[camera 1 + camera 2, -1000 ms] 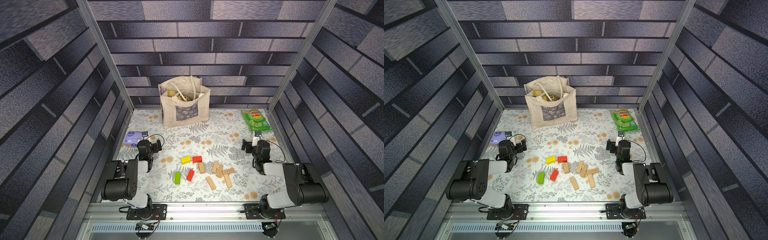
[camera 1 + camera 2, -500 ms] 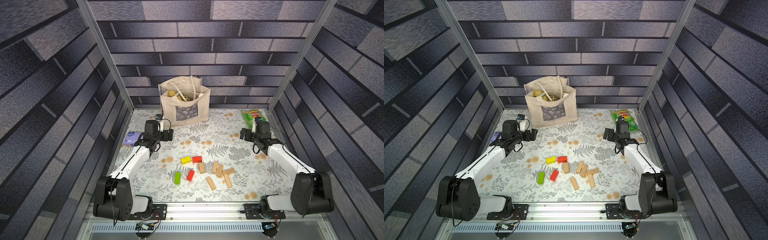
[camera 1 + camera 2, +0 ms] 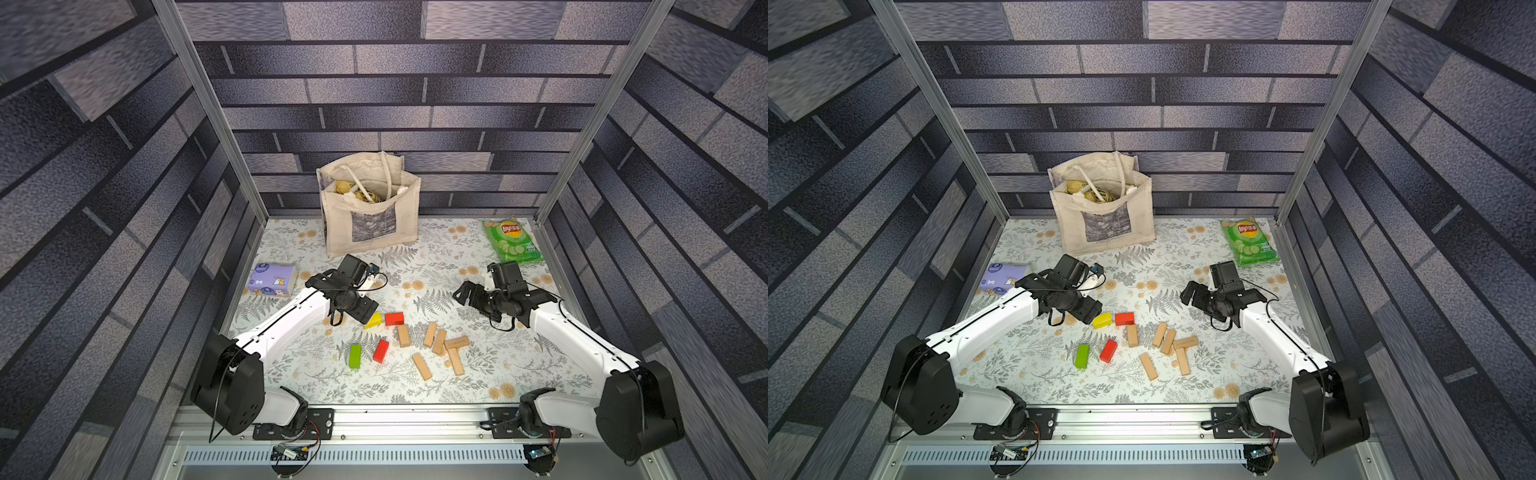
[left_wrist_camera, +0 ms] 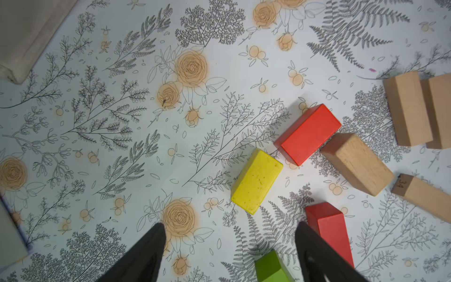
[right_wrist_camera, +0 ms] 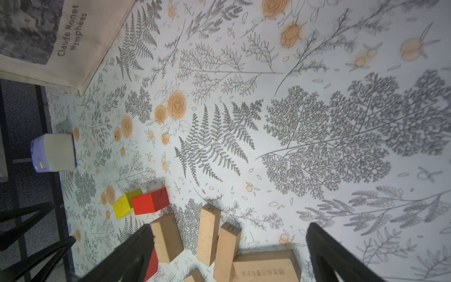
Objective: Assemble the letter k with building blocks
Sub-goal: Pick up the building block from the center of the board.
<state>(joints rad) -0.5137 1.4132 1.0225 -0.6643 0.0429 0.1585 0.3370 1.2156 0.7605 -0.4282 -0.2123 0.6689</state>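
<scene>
Left wrist view shows the left gripper [image 4: 229, 227] with its two black fingers [image 4: 151, 246] spread wide and holding nothing. The yellow block [image 4: 256, 182] lies flat just ahead of the tips, with a red block [image 4: 307, 134] close beside it. In both top views this gripper hangs over the flowered table [image 3: 519, 374], right beside the yellow block. The right gripper [image 3: 465, 293] is also wide open and empty, held above the table apart from the blocks.

All ten blocks lie loose near the middle of the table, not yet forming a letter. A green block [image 3: 355, 356] and a second red block [image 3: 381, 351] lie nearer the front. Six tan blocks [image 3: 422, 366] are scattered toward the right arm's side, two of them touching side by side. A tote bag [image 3: 370, 216], a crisp packet [image 3: 513, 241] and a tissue pack [image 3: 272, 280] sit along the back and left edges.
</scene>
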